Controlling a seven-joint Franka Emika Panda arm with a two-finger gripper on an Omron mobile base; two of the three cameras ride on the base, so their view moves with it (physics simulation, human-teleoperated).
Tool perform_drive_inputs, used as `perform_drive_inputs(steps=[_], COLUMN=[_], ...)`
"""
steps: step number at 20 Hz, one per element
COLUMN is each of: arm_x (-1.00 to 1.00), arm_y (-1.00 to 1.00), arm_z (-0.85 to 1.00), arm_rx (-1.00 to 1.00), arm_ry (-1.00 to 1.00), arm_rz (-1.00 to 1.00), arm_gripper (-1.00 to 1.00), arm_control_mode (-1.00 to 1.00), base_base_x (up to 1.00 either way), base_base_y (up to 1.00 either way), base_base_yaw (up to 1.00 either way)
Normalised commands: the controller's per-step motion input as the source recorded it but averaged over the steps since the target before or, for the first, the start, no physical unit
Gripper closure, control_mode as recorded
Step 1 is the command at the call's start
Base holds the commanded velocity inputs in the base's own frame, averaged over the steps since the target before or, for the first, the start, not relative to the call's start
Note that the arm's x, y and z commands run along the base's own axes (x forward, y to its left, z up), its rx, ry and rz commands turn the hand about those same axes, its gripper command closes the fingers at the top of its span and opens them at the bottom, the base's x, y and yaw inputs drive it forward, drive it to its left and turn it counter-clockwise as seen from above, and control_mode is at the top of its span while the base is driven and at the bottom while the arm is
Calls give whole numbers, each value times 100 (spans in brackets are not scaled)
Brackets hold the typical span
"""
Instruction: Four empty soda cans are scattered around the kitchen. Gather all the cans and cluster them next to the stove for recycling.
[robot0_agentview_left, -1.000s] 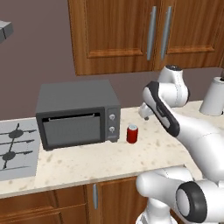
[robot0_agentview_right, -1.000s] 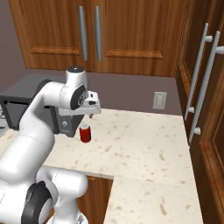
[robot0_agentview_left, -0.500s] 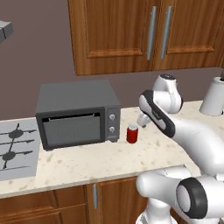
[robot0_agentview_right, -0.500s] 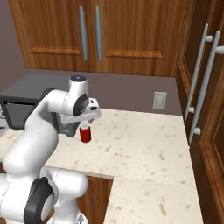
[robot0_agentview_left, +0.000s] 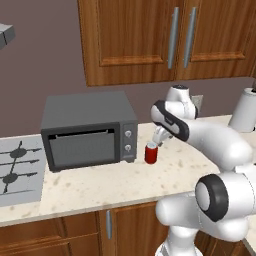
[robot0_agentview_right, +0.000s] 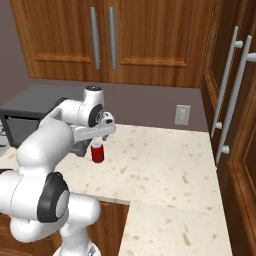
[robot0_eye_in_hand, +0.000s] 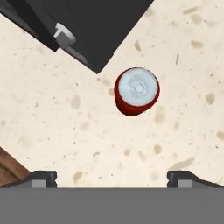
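One red soda can (robot0_agentview_left: 151, 153) with a silvery top stands upright on the speckled counter, just right of the dark microwave (robot0_agentview_left: 87, 131). My gripper (robot0_agentview_left: 159, 139) hangs open above and to one side of the can, not touching it. The right base view shows the soda can (robot0_agentview_right: 98, 152) near the gripper (robot0_agentview_right: 97, 139). Looking down in the hand view, the soda can (robot0_eye_in_hand: 136, 91) sits ahead of the gripper (robot0_eye_in_hand: 112, 178), whose fingertips (robot0_eye_in_hand: 43, 177) stand wide apart with nothing between them. The stove (robot0_agentview_left: 17, 170) lies at the counter's far left, beyond the microwave.
The microwave's front corner (robot0_eye_in_hand: 87, 30) is close beside the can. A white roll (robot0_agentview_left: 246, 110) stands at the counter's right end. Wall cabinets (robot0_agentview_left: 165, 35) hang above. Tall cabinet doors with long handles (robot0_agentview_right: 230, 100) close off the right side.
The arm has swung left and down, bringing the open hand closer to the can. The can has not moved.
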Motion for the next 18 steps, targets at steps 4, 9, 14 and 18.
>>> perform_drive_inputs(steps=[4, 9, 14, 18], arm_x=[28, 26, 18, 23], arm_y=[1, 6, 7, 1], arm_z=[-38, -34, -30, -10], arm_rx=[-3, -3, 0, 0], arm_ry=[4, 3, 0, 0], arm_rz=[12, 9, 5, 3], arm_gripper=[-100, -100, -100, -100], arm_control_mode=[-100, -100, -100, -100], base_base_x=[0, 0, 0, 0], base_base_y=[0, 0, 0, 0], base_base_yaw=[0, 0, 0, 0])
